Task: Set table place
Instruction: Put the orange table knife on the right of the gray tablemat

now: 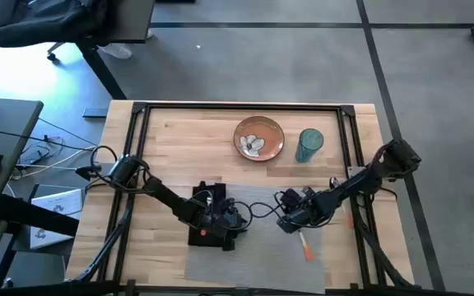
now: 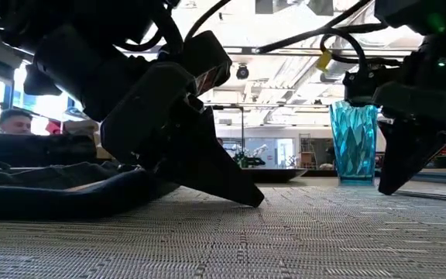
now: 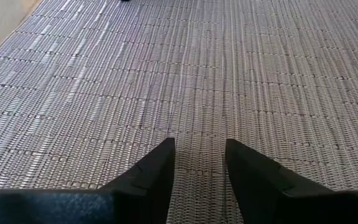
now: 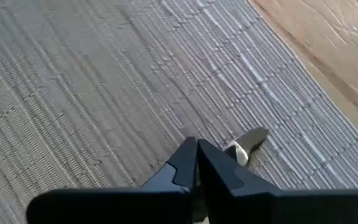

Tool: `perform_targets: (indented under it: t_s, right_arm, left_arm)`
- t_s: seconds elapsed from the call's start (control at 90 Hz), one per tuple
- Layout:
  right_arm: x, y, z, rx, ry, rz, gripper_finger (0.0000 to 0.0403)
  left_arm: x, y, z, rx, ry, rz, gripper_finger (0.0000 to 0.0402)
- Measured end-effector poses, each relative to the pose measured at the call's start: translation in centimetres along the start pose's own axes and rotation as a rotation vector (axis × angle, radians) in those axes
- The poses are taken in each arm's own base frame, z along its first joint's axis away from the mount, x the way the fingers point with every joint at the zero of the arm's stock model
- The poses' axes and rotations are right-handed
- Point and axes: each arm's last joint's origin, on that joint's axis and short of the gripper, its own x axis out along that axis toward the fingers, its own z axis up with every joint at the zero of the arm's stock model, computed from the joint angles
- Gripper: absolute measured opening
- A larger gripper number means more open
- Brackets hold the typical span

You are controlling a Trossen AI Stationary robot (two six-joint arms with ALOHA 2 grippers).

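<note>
one large rectangular light butcher-block wooden table with black metal rails. one grey woven rectangular placemat lies on it. one orange-brown round plate with a pale pattern. one blue faceted glass tumbler. one black cloth napkin, partly hidden under an arm. orange-handled cutlery: one piece shows plainly on the mat, and a second orange sliver near the rail; whether that is another piece cannot be told. one shiny metal utensil tip shows in the right wrist view. two dark robot arms, so two grippers: the left gripper and the right gripper. one person in the room beyond.
</note>
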Motion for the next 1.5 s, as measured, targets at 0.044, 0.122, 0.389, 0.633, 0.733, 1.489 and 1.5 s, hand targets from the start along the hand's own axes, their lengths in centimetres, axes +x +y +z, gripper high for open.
perform_targets:
  t_s: [0.044,0.122,0.389,0.633,0.733,1.489,1.5]
  right_arm:
    - [-0.1,0.0,0.0,0.007,0.006,-0.004,0.0]
    - [-0.4,0.3,0.2,0.005,0.021,0.001,0.0]
    - [-4.5,2.4,-0.1,-0.098,0.155,0.133,0.0]
    - [-5.3,2.7,-5.7,-0.077,0.285,0.151,0.0]
    - [-5.9,3.1,-6.6,-0.044,0.284,0.179,0.0]
    - [-4.6,3.7,-8.0,-0.011,0.247,0.196,0.0]
    - [-4.6,3.7,-8.0,-0.011,0.246,0.196,0.0]
  left_arm:
    - [0.0,0.0,0.0,0.0,0.0,0.0,0.0129]
    - [0.0,0.0,0.0,0.0,0.0,0.0,0.0129]
    - [0.0,0.1,0.0,-0.002,-0.003,0.003,0.0129]
    - [0.0,0.1,0.0,-0.002,-0.004,0.003,0.0129]
    - [0.0,0.1,0.0,-0.001,-0.004,0.004,0.0129]
    - [0.0,0.0,0.1,0.002,-0.012,0.008,0.0129]
    - [0.0,0.0,0.1,0.002,-0.012,0.008,0.0129]
